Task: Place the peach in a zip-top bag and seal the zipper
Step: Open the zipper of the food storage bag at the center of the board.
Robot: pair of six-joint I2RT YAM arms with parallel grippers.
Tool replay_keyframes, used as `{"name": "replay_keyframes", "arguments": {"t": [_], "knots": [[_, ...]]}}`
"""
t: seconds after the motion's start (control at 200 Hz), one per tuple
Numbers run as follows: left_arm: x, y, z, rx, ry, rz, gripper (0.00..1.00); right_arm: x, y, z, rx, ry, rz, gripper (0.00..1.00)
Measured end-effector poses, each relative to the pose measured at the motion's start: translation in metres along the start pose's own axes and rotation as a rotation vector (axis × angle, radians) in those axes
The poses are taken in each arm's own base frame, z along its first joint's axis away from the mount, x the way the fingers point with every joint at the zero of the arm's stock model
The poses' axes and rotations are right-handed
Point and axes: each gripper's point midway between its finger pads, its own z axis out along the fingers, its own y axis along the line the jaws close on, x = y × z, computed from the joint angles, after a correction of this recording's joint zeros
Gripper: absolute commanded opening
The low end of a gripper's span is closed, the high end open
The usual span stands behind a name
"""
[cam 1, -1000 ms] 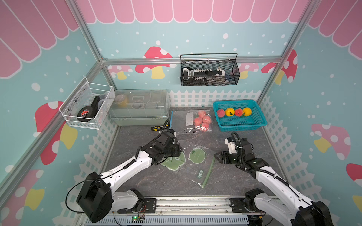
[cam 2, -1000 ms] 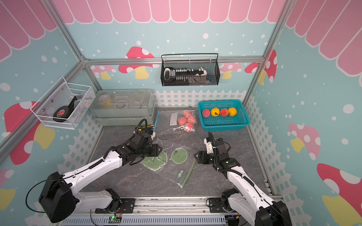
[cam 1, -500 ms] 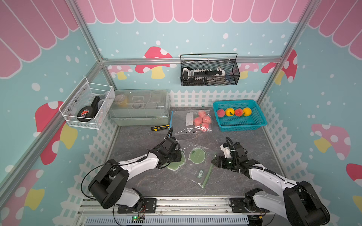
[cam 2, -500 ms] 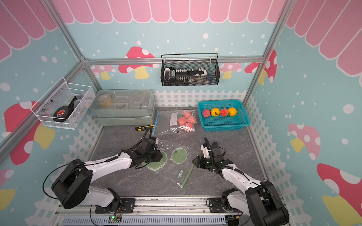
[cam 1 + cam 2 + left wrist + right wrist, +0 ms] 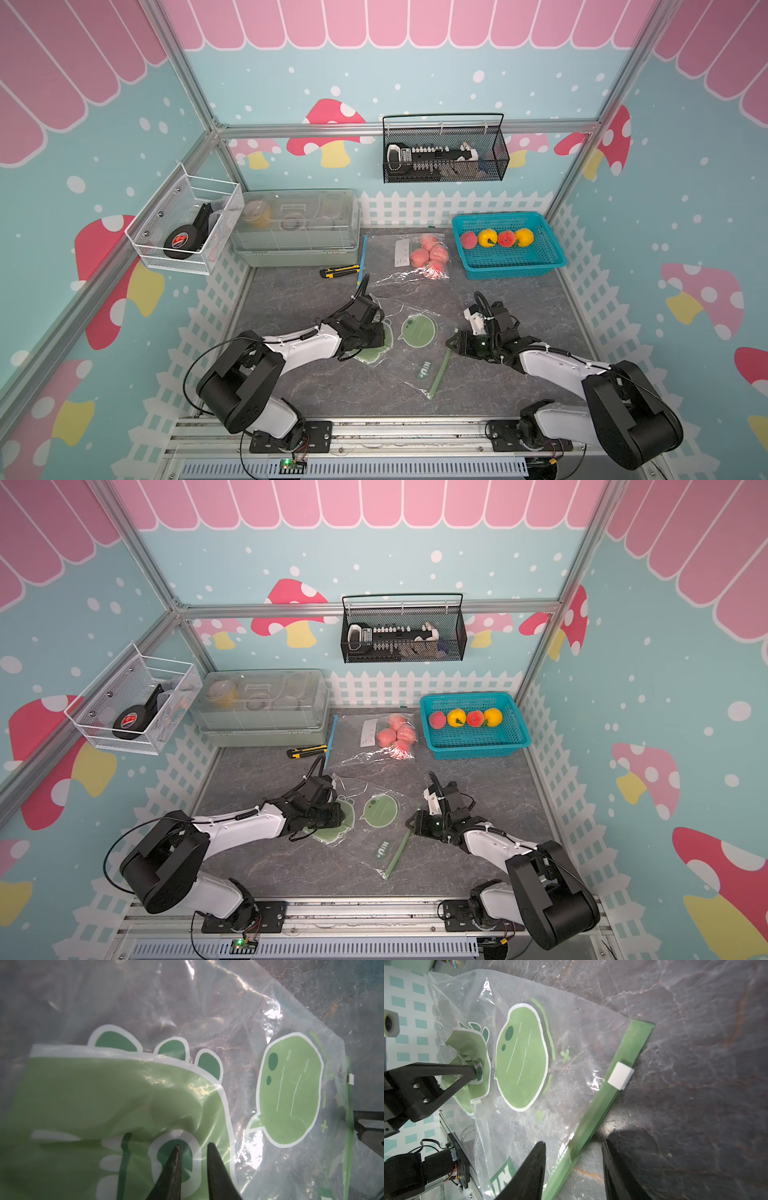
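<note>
Zip-top bag (image 5: 417,330) lay flat at worktop (image 5: 291,374) ctr. Left tool (image 5: 194,1145) was narrow w/ tips on its dino print; grip unclear. Right tool (image 5: 573,1142) stood wide astride green zipper strip (image 5: 629,1047). Peach (image 5: 468,240) sat in teal basket (image 5: 511,272), far right.

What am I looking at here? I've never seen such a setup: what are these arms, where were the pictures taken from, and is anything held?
Two robot arms stand at the front of a grey table. Both top views come from separate cameras overhead; the other two from cameras on the arms' wrists. On the table lie an empty zip-top bag with green prints, a second bag holding peaches, a blue basket of fruit and a utility knife. The left end effector has its tips, slightly apart, on the empty bag's film. The right end effector is open, its fingers either side of the green zipper strip, gripping nothing.
</note>
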Motion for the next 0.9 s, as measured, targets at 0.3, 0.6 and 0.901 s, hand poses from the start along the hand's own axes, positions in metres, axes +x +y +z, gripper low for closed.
{"name": "replay_keyframes", "arguments": {"t": [0.3,0.6,0.901], "knots": [[0.001,0.001,0.001,-0.006,-0.002,0.0,0.23,-0.001,0.006,0.005,-0.037,0.004,0.003,0.38],[0.005,0.003,0.005,-0.015,0.013,0.002,0.23,-0.003,0.011,0.008,-0.058,0.0,-0.002,0.37],[0.004,-0.001,0.009,-0.005,0.006,0.01,0.23,-0.01,0.023,0.014,-0.134,-0.009,0.015,0.33]]}}
